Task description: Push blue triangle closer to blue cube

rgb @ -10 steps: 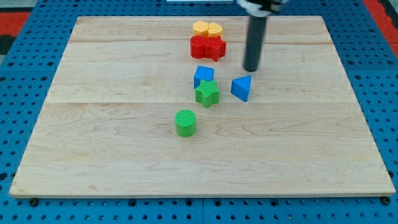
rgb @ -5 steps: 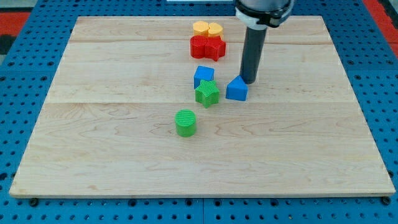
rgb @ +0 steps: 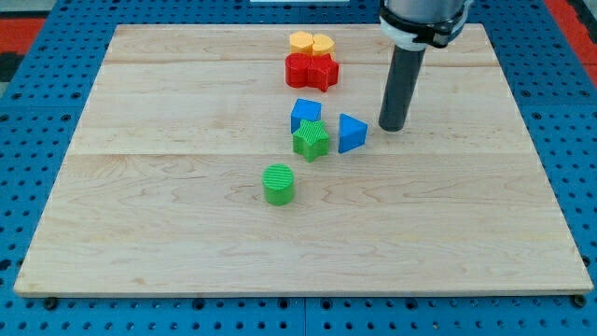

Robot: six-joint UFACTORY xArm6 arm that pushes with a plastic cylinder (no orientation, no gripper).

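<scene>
You have no claw here, only a rod holding nothing. Take the blue cube (rgb: 305, 113) as your landmark. The wooden board (rgb: 187, 205) looks smooth, so expect easy sliding. The blue triangle (rgb: 351, 133) sits near the cube's right, slightly lower; it looks light, rigid, apt to spin. My tip (rgb: 392, 127) stands just right of it, apart. Push its right face.
</scene>
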